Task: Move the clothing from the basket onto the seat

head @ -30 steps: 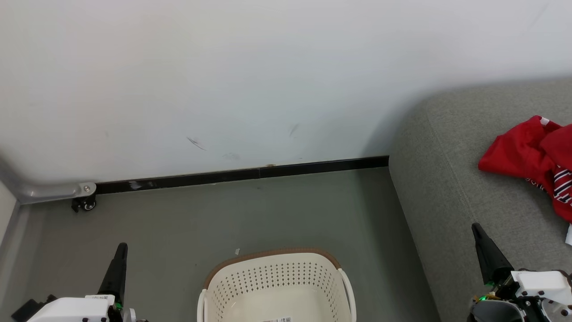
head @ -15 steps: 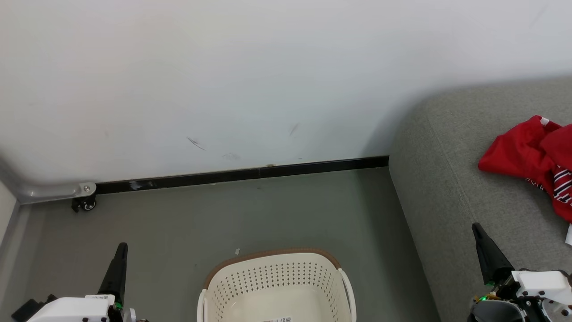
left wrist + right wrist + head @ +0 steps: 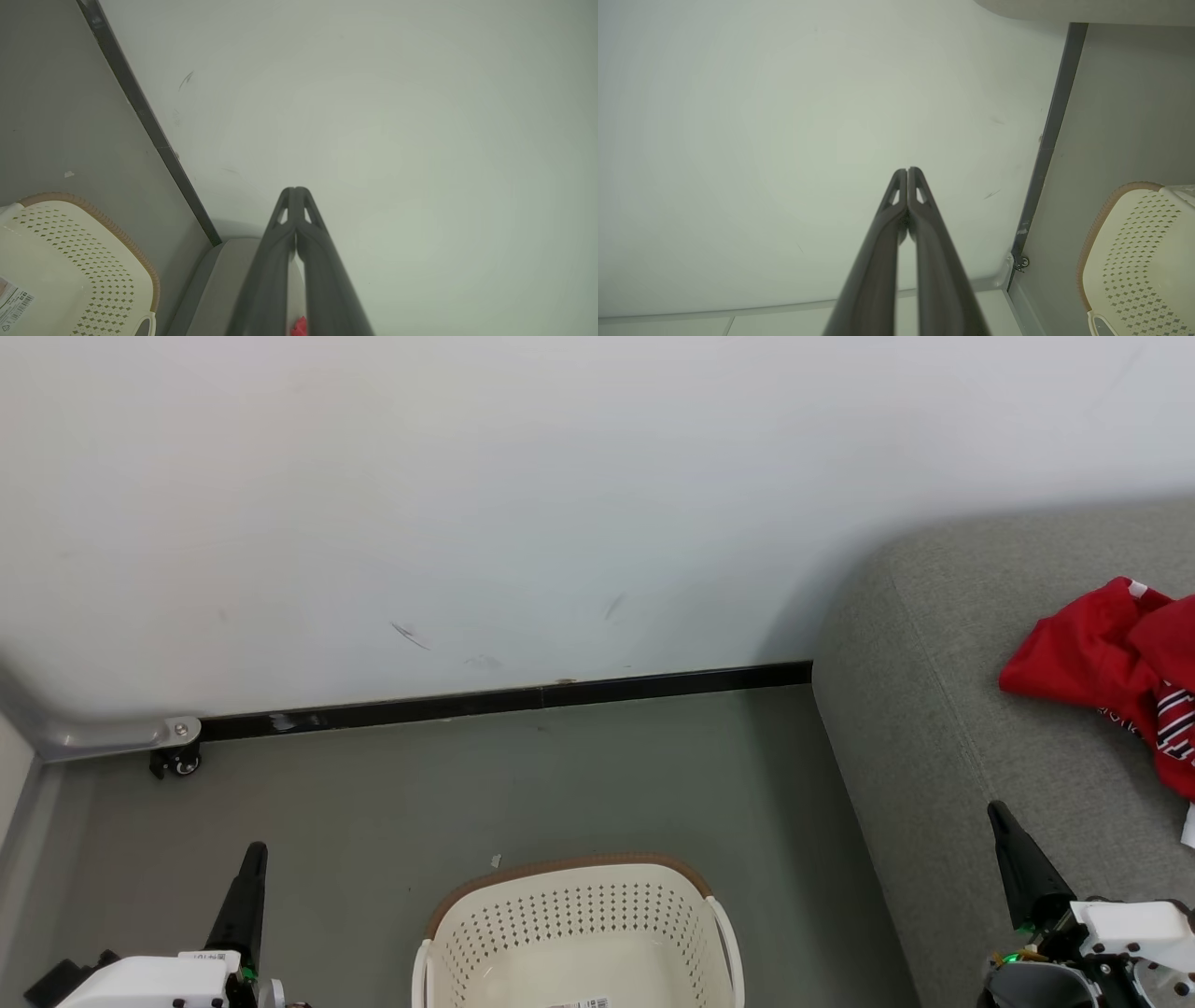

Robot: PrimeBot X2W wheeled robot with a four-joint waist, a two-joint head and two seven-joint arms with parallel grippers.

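Red clothing (image 3: 1116, 672) lies crumpled on the grey seat (image 3: 943, 728) at the right edge of the head view; a sliver of it (image 3: 299, 326) peeks out low in the left wrist view. The cream perforated basket (image 3: 579, 933) with its brown rim stands on the floor at the bottom centre, and the part of its inside that shows holds only a barcode label. It also shows as basket (image 3: 70, 266) and basket (image 3: 1134, 261) in the wrist views. My left gripper (image 3: 254, 852) is shut, left of the basket. My right gripper (image 3: 997, 810) is shut, over the seat's front.
A white wall (image 3: 560, 504) with a black baseboard (image 3: 504, 698) runs behind the grey floor (image 3: 467, 784). A small caster on a metal bracket (image 3: 177, 747) sits at the left, by the wall.
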